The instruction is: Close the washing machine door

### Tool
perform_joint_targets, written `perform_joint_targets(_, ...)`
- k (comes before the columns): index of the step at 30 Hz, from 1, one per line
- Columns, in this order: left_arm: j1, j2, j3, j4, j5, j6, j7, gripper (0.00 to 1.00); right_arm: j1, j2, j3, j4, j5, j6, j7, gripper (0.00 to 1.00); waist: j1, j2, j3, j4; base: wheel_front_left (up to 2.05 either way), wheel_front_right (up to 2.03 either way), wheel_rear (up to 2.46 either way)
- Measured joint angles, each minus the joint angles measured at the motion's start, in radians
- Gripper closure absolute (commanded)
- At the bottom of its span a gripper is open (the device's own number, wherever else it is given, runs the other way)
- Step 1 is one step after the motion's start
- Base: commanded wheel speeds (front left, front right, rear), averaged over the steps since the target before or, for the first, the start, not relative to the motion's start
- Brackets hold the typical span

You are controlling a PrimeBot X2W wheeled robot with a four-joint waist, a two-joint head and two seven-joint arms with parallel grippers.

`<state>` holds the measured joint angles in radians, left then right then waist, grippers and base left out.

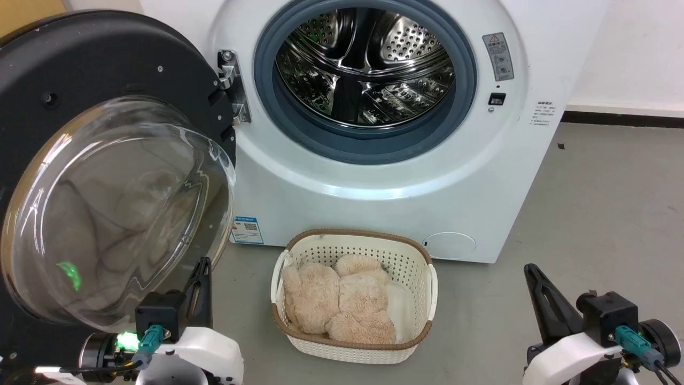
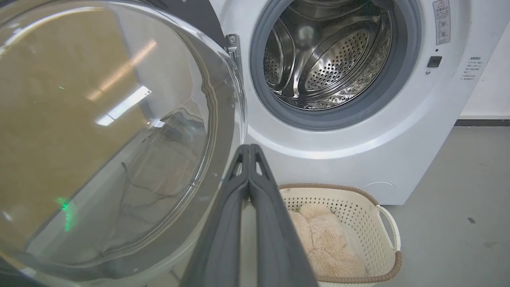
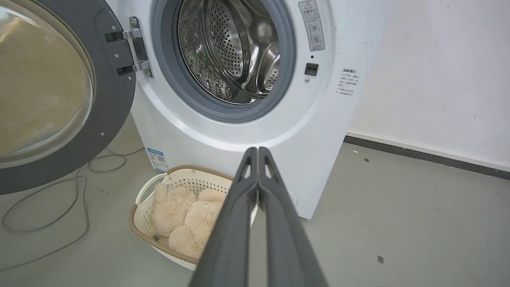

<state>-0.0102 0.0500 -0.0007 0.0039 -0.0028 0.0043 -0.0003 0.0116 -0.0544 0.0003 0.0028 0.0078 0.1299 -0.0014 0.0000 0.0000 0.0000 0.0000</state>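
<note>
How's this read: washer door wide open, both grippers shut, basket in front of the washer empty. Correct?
One error: the basket is not empty. It holds a fluffy beige plush pile, as the head view shows. The rest stands: the washing machine door is wide open, and the left gripper and the right gripper are shut.

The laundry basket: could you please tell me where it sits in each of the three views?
Head view: the laundry basket is at bottom centre, on the floor before the washing machine.
Left wrist view: it is at lower right.
Right wrist view: it is at lower left of centre.
Shared landmark: the metal hinge, up-left of the basket in all three.
</note>
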Motion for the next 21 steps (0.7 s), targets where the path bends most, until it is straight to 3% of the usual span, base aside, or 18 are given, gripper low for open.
perform_joint_targets(11,0.000,0.000,0.000,0.000,0.000,0.000,0.000,1.00,0.000,0.000,0.000,0.000,0.000,0.000,0.000,1.00,0.0000,0.0000,0.000,0.000,0.00,0.00,0.00)
perform_joint_targets(12,0.000,0.000,0.001,0.000,0.000,0.000,0.000,0.00,0.000,0.000,0.000,0.000,0.000,0.000,0.000,0.00,0.0000,0.0000,0.000,0.000,0.00,0.00,0.00)
perform_joint_targets(20,0.000,0.000,-0.009,0.002,0.000,0.013,-0.010,0.02,0.000,0.000,-0.008,0.000,0.010,0.000,-0.007,0.00,0.0000,0.0000,0.002,0.000,0.00,0.00,0.00)
perform_joint_targets(21,0.000,0.000,-0.011,0.002,0.000,0.016,-0.011,0.66,0.000,0.000,-0.010,0.000,0.011,0.000,-0.011,0.00,0.0000,0.0000,0.002,0.000,0.00,0.00,0.00)
